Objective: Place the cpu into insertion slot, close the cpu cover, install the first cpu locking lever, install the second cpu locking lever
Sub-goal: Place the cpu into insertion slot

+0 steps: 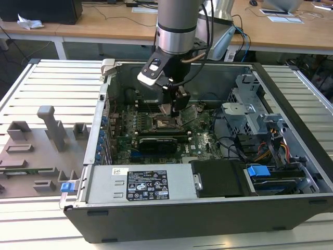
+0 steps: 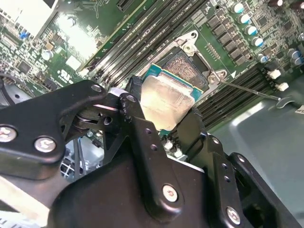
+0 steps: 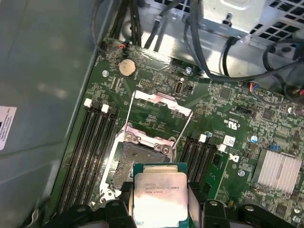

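My gripper hangs inside the open computer case, shut on the cpu, a flat square chip with a pale silvery top. In both wrist views the cpu sits between the black fingers, held a little above and to one side of the insertion slot, partly overlapping its edge. The slot is a dark, bare square socket with a metal rim. The cpu cover stands swung open beyond the socket. Two thin wire levers stick up beside it.
Long black memory slots flank the socket on both sides. A black card lies in front of it in the exterior view. A metal drive cage and cables fill the case at the exterior view's right. Grey fixtures stand outside the case.
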`<state>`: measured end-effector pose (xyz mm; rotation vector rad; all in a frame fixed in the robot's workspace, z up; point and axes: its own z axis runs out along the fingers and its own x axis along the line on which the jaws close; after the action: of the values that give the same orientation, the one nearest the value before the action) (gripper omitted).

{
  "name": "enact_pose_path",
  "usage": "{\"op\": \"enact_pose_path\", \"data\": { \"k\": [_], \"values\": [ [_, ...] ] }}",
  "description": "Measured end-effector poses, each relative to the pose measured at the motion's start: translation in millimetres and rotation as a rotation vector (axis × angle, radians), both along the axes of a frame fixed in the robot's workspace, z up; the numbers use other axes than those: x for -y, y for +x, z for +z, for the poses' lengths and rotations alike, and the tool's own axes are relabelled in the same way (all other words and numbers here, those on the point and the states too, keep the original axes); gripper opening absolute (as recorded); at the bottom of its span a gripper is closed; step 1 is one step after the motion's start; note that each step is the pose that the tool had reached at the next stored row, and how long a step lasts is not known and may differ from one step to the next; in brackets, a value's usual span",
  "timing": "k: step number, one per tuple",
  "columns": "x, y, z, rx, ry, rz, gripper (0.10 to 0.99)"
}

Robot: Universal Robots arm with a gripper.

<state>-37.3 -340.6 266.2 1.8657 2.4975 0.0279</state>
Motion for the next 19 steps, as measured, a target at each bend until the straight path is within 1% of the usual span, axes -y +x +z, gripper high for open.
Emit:
{"op": "enact_pose_path", "data": {
  "k": [3, 7, 9, 11, 15, 18, 19],
  "values": [
    [0.0, 0.0, -0.2, 0.0000, -0.003, -0.054, 0.545],
    [0.0, 0.0, -0.4, 0.0000, -0.005, -0.105, 0.545],
    [0.0, 0.0, -0.6, -0.0001, -0.007, -0.144, 0.545],
    [0.0, 0.0, -0.7, 0.0000, -0.007, -0.161, 0.545],
    [0.0, 0.0, -1.0, -0.0001, -0.009, -0.214, 0.545],
    [0.0, 0.0, -1.2, -0.0001, -0.011, -0.268, 0.545],
    [0.0, 0.0, -1.3, -0.0002, -0.012, -0.300, 0.545]
  ]
}}
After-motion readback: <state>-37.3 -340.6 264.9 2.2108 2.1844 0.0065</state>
